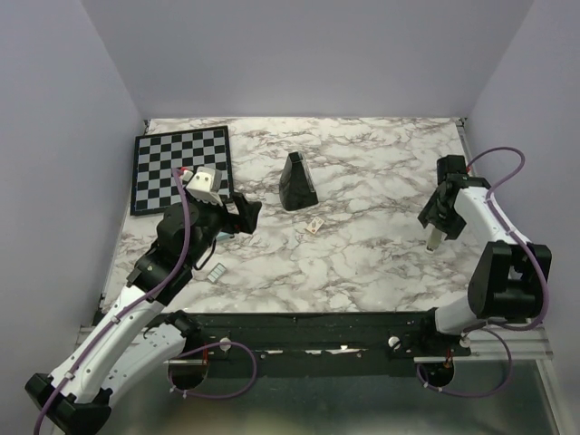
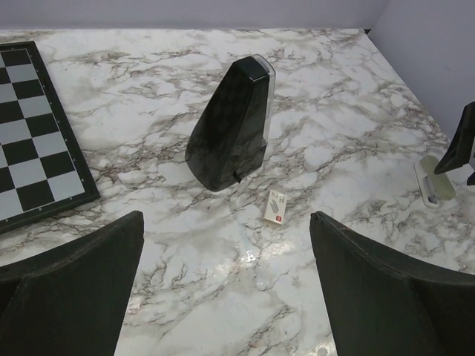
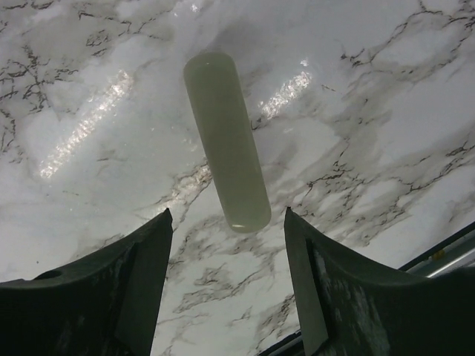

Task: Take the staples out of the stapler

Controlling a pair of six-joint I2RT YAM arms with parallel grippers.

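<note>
**Left pincer spread wide and empty, right one closing; staples [image 1: 217, 271] loose on the surface [image 1: 362, 263].**
Nearest the bases, the staples lie just beside the left arm [image 1: 136, 294]. Just beyond, something shows only as a teal sliver under that arm's wrist. Hazard: the left pincer [image 2: 226, 222] camera doesn't see the staples, so a blind swing could scatter them. The right pincer [image 3: 228, 222] hangs over the stapler, a pale bar [image 3: 223, 126], and is about to close on it. Farther off, a white tag [image 2: 275, 206], black wedge [image 2: 230, 126] and chessboard [image 1: 181, 168] block nothing.
</note>
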